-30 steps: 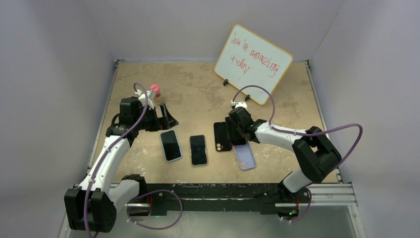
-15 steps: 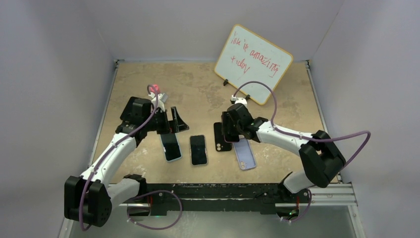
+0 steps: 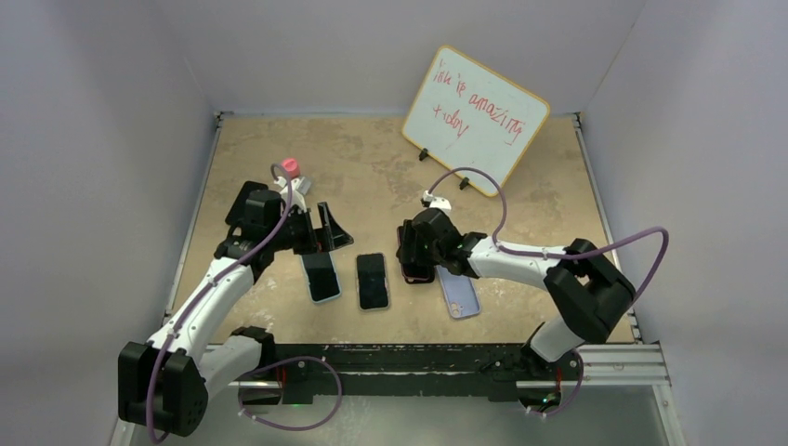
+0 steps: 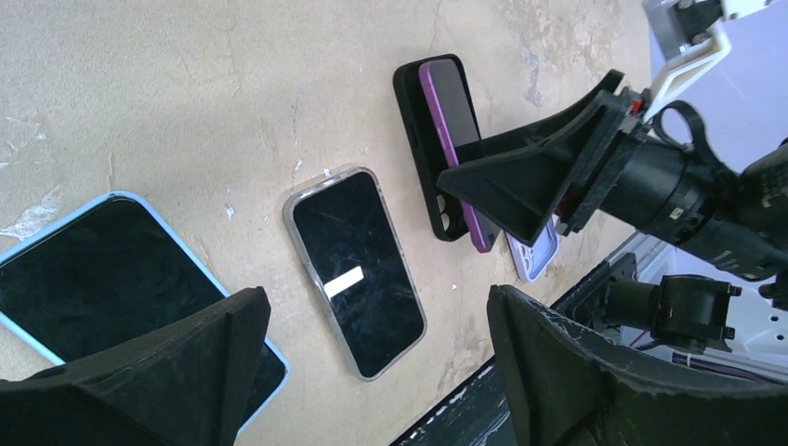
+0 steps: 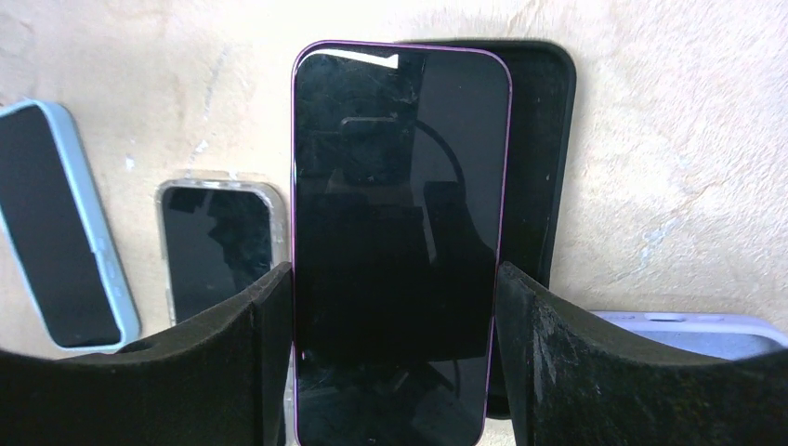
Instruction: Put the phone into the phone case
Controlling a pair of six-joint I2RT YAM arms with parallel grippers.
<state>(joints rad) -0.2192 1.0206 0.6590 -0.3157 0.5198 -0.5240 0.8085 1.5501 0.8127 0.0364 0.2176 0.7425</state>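
Phone (image 5: 400,232), purple-rimmed and screen up, is clamped by its long edges in the right gripper (image 5: 400,372). It lies parallel over the black case (image 5: 544,158), offset so that one long side of the case still shows. Since a second ago the right arm has carried it across onto the case, while the left gripper (image 4: 372,362), jaws wide and empty, has swung in above the blue-cased phone (image 4: 121,288).

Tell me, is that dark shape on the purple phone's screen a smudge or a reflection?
Right wrist view: likely a reflection; the purple phone mirrors dark shapes above it, with a glint at its top edge. Left wrist view: a white glare streak on the clear-cased phone. Top view: even light, soft shadows.
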